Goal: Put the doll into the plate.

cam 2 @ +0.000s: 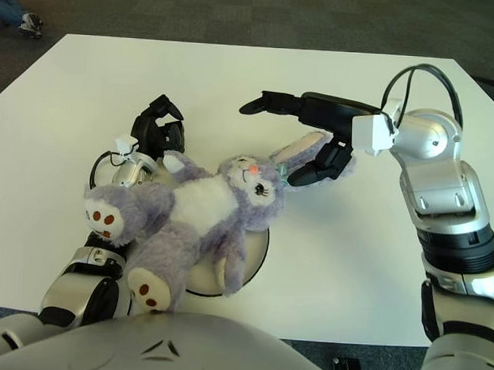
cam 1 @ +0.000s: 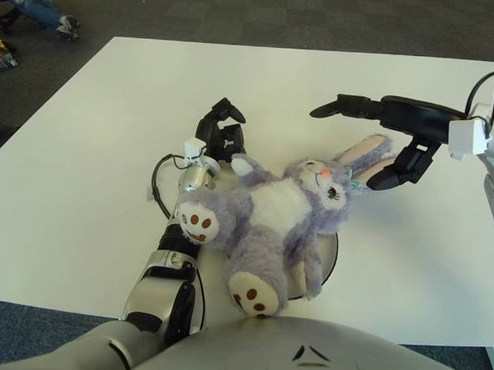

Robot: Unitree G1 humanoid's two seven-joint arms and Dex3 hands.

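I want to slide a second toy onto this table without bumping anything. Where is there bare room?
Bare tabletop runs along the far edge, beyond both hands, and down the left side outside the left hand. Another strip lies right of the plate, under the open right hand. The near middle is crowded: the doll sprawls over the plate.

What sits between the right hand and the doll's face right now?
Only the doll's own ears; the right hand hangs open above them, nothing else between, as the left eye view shows.
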